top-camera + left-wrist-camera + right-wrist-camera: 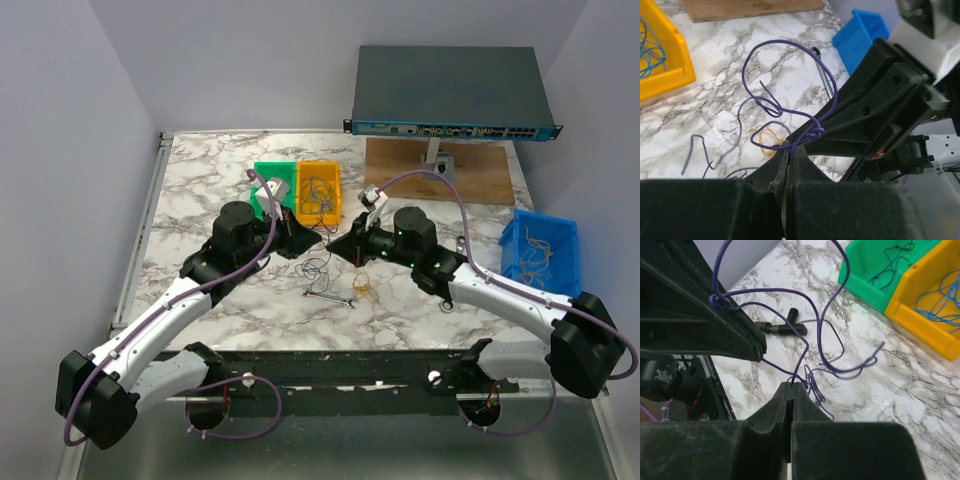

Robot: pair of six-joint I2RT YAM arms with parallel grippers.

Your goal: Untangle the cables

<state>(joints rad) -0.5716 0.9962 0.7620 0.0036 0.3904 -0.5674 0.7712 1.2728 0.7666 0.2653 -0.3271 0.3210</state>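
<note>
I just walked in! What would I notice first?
A thin, knotted purple wire loops between the left end effector and right end effector, both pinched shut on it over the middle of the marble table. Behind sit a yellow plastic bin and a green plastic bin, side by side.

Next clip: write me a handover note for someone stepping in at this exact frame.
Left claw: shut on the purple wire, close to a knot.
Right claw: shut on the same wire.
The wire hangs between them above the table; a yellow loop lies on the table below.
Done: both claws grip the wire.
Left: knot not yet undone.
</note>
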